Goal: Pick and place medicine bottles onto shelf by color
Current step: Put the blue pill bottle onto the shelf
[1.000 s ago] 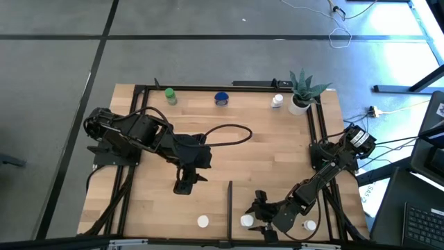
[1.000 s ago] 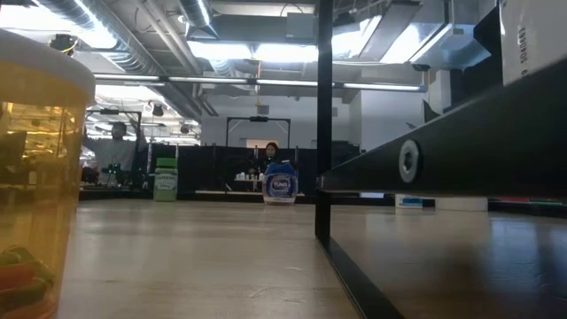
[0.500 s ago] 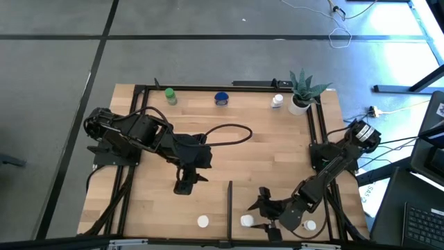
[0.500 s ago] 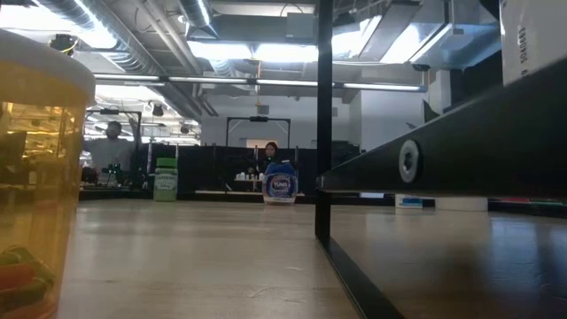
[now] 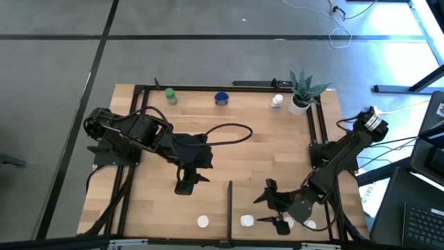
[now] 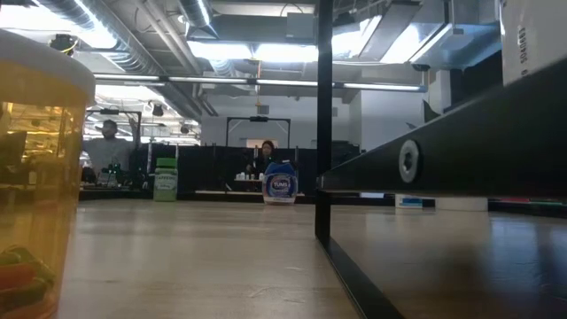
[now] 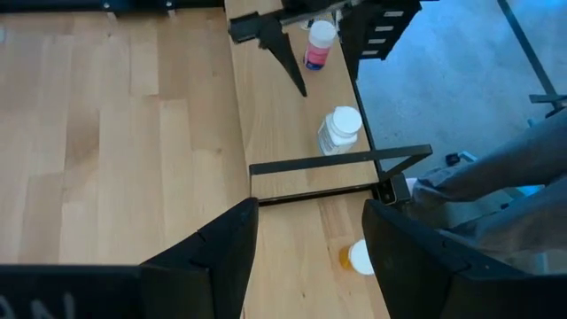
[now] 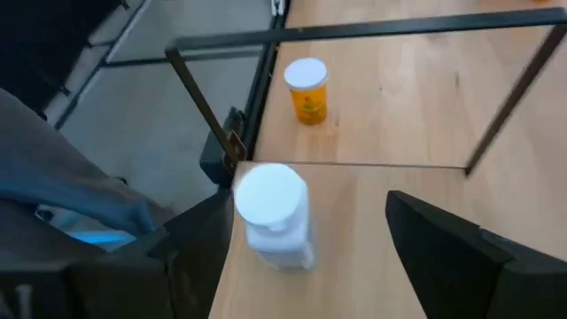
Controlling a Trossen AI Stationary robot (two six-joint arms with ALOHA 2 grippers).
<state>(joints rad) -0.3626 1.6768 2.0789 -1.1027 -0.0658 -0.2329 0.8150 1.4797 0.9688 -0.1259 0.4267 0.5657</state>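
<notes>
My right claw (image 5: 272, 207) hangs lower right in the high view, fingers spread, grasping nothing; white cylindrical bottle (image 8: 273, 215) sits just ahead, orange-bodied, white-capped bottle (image 8: 306, 90) past the thin black divider bar (image 5: 229, 203). Left claw (image 5: 184, 182) mid-frame, pointing down, released over bare light-wood plank table (image 5: 263, 156). Green bottle (image 5: 170, 96), blue bottle (image 5: 221, 98) along the top rail.
</notes>
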